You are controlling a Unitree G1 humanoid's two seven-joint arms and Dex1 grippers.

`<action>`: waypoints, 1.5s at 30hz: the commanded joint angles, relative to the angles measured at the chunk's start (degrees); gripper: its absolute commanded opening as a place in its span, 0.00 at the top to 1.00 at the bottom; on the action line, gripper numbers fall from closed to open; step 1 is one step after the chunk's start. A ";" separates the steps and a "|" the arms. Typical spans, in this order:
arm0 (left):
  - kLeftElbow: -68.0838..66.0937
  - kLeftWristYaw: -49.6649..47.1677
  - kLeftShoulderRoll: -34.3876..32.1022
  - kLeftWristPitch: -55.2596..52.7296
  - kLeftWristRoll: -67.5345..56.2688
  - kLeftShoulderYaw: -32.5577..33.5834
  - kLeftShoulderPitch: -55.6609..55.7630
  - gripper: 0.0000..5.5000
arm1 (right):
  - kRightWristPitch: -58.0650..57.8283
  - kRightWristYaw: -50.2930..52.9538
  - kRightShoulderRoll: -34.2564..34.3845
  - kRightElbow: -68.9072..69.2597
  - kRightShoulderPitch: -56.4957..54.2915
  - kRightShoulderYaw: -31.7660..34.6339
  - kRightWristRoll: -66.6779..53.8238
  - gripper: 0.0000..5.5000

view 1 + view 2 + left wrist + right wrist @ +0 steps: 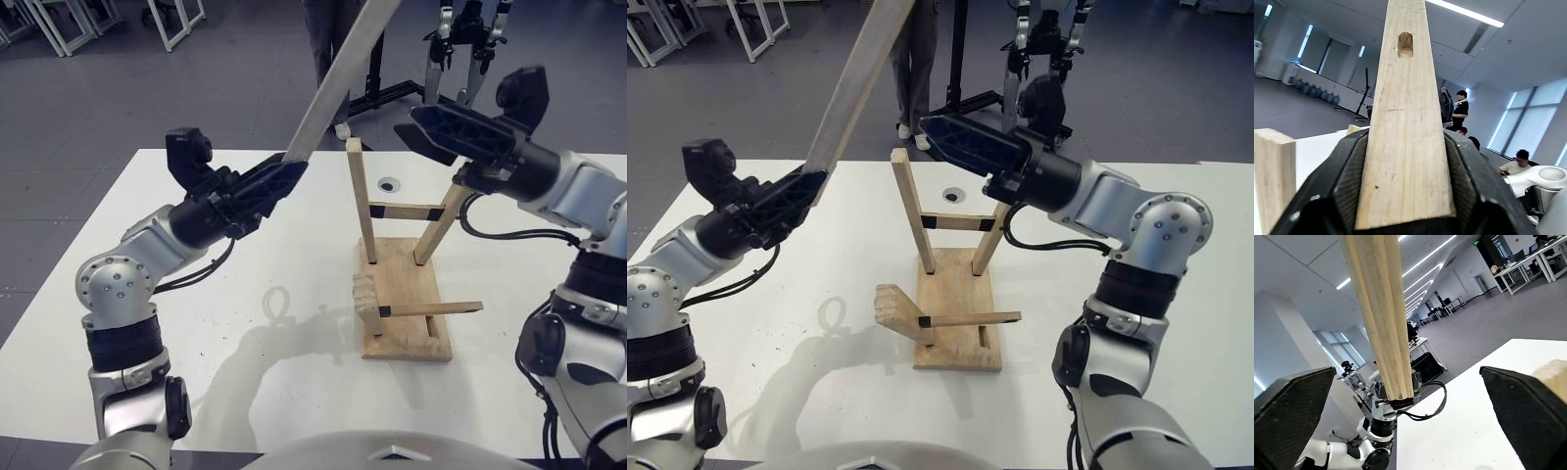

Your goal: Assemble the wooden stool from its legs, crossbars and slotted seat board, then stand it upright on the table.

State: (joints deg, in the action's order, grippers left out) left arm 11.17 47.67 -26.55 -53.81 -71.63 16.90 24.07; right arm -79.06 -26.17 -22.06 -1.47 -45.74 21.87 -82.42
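Note:
The slotted seat board lies flat on the white table. Two legs stand in it, a left one and a leaning right one, joined by a crossbar with dark ends. A third leg stands at the board's front left, with a crossbar sticking out to the right. My left gripper is shut on a long loose leg that slants up over the table. My right gripper hovers open above the two standing legs, holding nothing.
A round hole sits in the table just behind the assembly. Beyond the far edge stands a dark frame with hanging grippers. Bare tabletop stretches to the left and front of the board.

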 commanded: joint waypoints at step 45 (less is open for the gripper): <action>0.43 0.25 4.83 -1.46 1.89 -10.87 3.20 0.37 | 7.06 5.01 0.21 0.38 -0.24 -7.78 -6.57 0.63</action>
State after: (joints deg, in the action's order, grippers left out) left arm 11.13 48.52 -20.84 -54.82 -69.36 5.08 27.05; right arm -72.67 -21.49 -21.44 -1.67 -46.19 14.42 -88.55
